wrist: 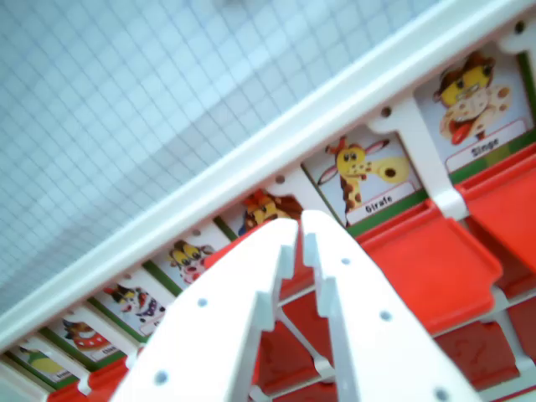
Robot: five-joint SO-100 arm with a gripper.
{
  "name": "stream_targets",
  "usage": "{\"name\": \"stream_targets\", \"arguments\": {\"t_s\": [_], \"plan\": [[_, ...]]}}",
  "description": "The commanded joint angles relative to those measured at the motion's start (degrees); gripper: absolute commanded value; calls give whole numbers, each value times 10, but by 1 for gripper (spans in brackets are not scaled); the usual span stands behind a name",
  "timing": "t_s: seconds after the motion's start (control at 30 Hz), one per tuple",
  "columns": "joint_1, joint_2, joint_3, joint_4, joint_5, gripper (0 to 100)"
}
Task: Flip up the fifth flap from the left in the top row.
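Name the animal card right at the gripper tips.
The half-hidden orange card, just the wrist view's left of the giraffe card. The gripper tips overlap it; every other card shows clear.

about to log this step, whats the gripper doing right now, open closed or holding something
gripper: jaws nearly together with only a thin gap, tips at the edge of a red flap in the top row; whether they pinch it cannot be told.

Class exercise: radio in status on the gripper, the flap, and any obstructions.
Gripper nearly shut, tips at a red flap below the white frame rail. Whether it grips: unclear. Giraffe card beside. No obstruction seen.
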Motion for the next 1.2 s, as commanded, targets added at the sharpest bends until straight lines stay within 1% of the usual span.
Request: {"name": "stream_targets", "arguments": {"t_s": [0.0, 0.03, 0.07, 0.1, 0.4, 0.5, 0.63, 0.7, 0.77, 0.87, 0.93, 1.07, 1.17], "plan": [[2, 25, -73, -85, 16, 0], [2, 27, -76, -91, 6, 0], [0, 31, -78, -92, -15, 0], [-2, 37, -73, -113, -17, 0], [-24, 87, -85, -129, 5, 0], [-29, 113, -71, -140, 5, 0], [-40, 153, -68, -133, -7, 0], [-47, 176, -82, -79, -23, 0], [-53, 205, -94, -4, -47, 0], [-60, 256, -99, 117, -103, 0], [-63, 292, -100, 209, -152, 0], [-63, 371, -82, 313, -191, 0], [-64, 438, -46, 370, -217, 0]]}}
